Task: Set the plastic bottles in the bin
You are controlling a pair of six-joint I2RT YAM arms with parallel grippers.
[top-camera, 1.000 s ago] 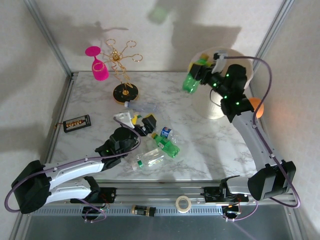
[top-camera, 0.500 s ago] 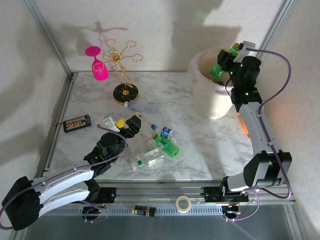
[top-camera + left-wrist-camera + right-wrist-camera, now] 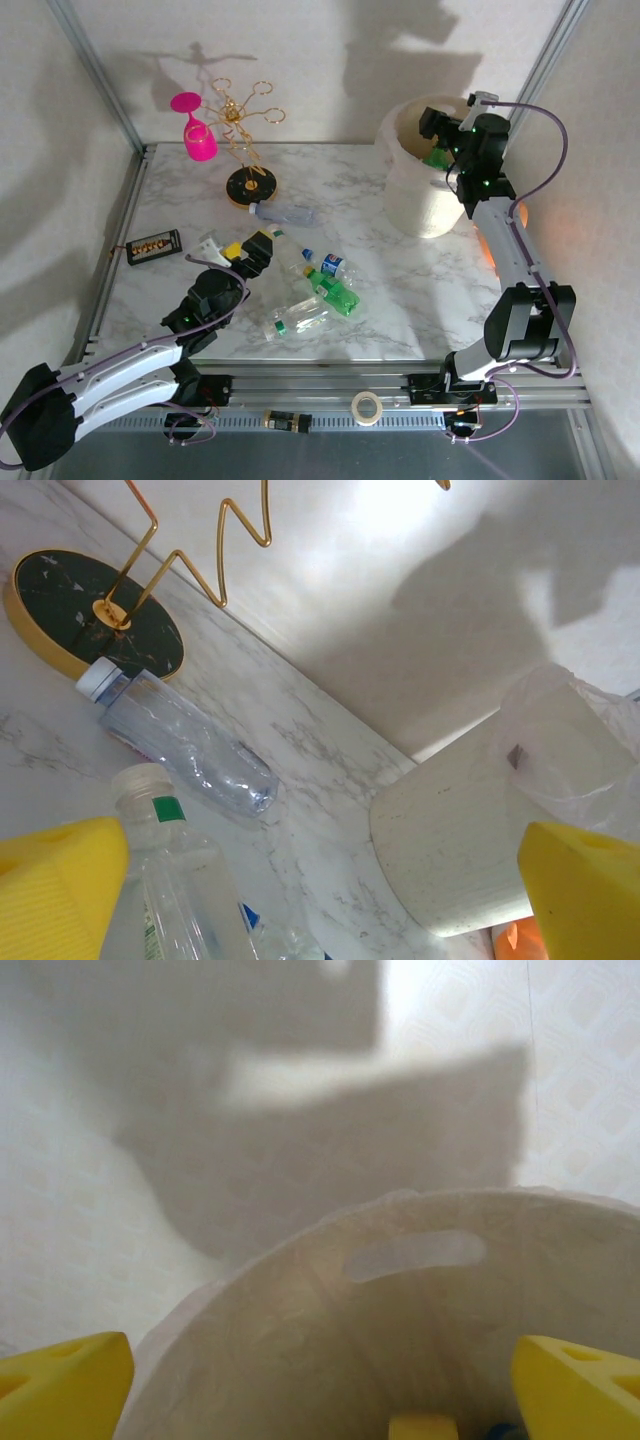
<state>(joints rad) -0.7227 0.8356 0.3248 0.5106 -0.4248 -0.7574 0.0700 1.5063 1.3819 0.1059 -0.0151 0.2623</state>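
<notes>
Your right end effector [image 3: 455,112] hangs over the bin [image 3: 415,205], which stands at the far right corner of the bench [image 3: 400,290]. Its fingers are wide apart and hold nothing. A green bottle in the bin [image 3: 437,157] lies just under it. In the right wrist view the yellow fingertips [image 3: 60,1375] sit far out at both sides, with the bin's inner wall between them.

Your left end effector [image 3: 240,245] is well above the middle of the bench, open too, with nothing in it. In the left wrist view a bottle with a green label [image 3: 175,880] shows between its yellow pads [image 3: 55,880], but they do not touch it. Past that one lies a clear bottle with a white cap [image 3: 285,212], just beside the round black foot of the gold stand [image 3: 250,185].

Three more bottles lie on their sides toward the near edge, close together:
- a blue-label bottle [image 3: 332,266]
- a green bottle on the bench [image 3: 338,292]
- a clear bottle with a green cap [image 3: 300,318]

The bin is round and cream-white, with a thin plastic bag in it. It is much bigger than any bottle.

The bench top is white marble with grey lines. A pink glass [image 3: 198,140] hangs on the gold stand near the far edge. A small black box [image 3: 153,246] sits by the left edge. The walls are pale with big shadows on them.
</notes>
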